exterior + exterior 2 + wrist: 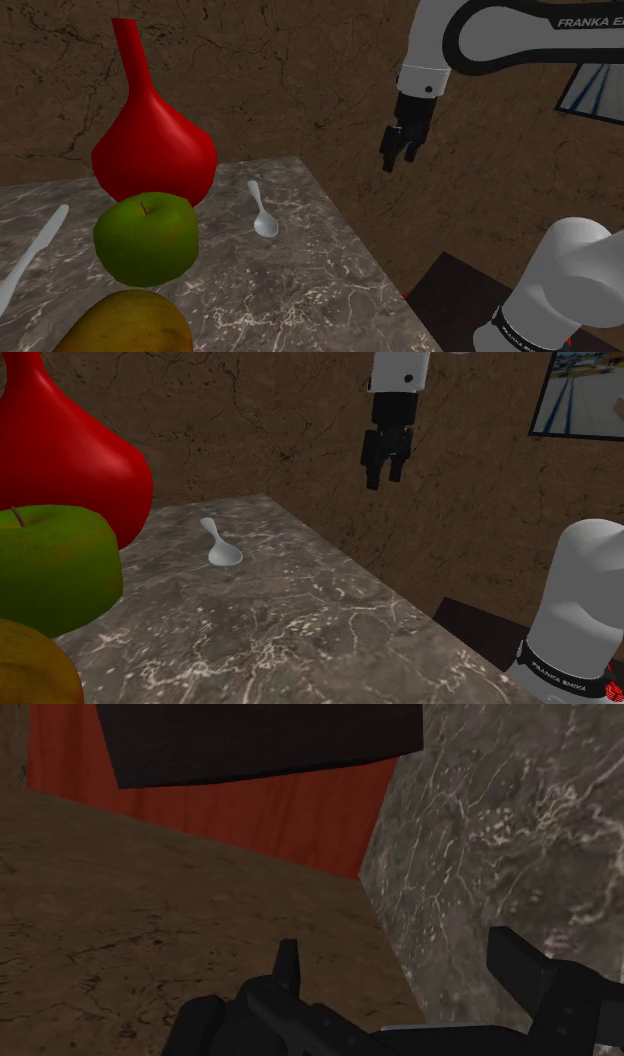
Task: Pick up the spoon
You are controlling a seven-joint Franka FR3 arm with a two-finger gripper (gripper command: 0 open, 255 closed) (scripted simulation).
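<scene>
A rough brown wall (300, 80) backs a grey marbled worktop (310, 285) that looks hard and smooth. The arm (500, 35) hangs high by the worktop's edge, jaws spread apart and empty. Past a red vase (150, 140) and a green apple (145, 238), the pale spoon (261, 211) lies flat on its own, handle pointing toward the wall. It looks light, stiff and thin, likely to skid. Pinching across the narrow handle seems safest.

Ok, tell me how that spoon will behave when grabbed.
The spoon looks small and thin, so probably light and stiff. Lying flat on the smooth marbled tabletop, it may skid when nudged, and offers little to grip.
</scene>
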